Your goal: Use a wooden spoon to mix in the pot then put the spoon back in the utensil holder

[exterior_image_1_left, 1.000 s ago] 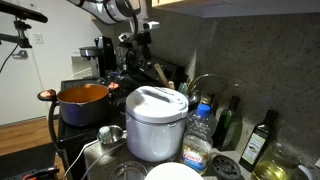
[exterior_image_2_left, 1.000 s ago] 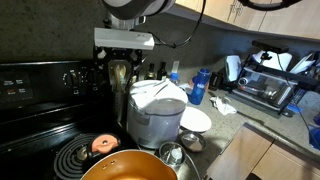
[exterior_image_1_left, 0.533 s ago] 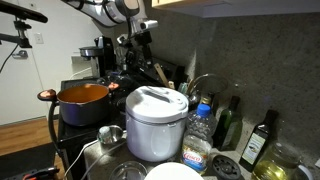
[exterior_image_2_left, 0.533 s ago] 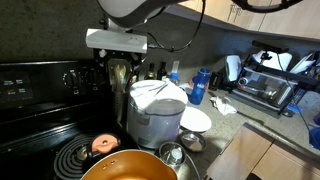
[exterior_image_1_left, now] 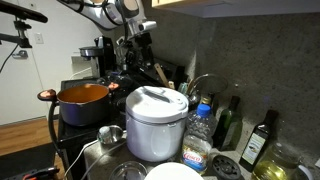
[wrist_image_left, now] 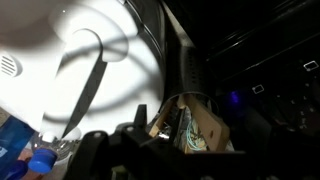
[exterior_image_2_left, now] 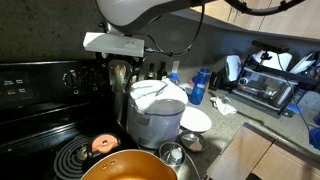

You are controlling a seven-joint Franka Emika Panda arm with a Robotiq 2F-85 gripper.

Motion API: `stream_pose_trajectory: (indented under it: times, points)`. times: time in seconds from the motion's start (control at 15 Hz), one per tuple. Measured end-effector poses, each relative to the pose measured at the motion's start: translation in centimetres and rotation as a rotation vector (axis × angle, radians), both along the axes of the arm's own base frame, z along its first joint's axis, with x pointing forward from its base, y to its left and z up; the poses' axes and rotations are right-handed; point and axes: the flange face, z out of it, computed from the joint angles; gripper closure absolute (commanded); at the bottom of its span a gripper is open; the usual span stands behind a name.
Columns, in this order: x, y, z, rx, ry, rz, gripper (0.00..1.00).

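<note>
The white wrist block [exterior_image_2_left: 112,42] and the tool [exterior_image_2_left: 120,64] beneath it have turned slightly, almost in place.

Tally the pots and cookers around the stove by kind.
orange-red pot: 1
white domed cooker: 1
Total: 2

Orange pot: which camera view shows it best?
An exterior view shows the orange pot whole, side handle included. In an exterior view only its rim shows at the bottom edge; the wrist view misses it.
</note>
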Motion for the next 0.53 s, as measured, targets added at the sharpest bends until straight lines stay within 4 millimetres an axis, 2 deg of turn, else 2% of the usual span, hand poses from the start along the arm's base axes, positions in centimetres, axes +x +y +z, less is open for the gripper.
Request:
stream_pose_trajectory:
  times: [0.53]
  points:
    - [0.42,0.29,0.37,-0.001,-0.063,-0.007,0.00]
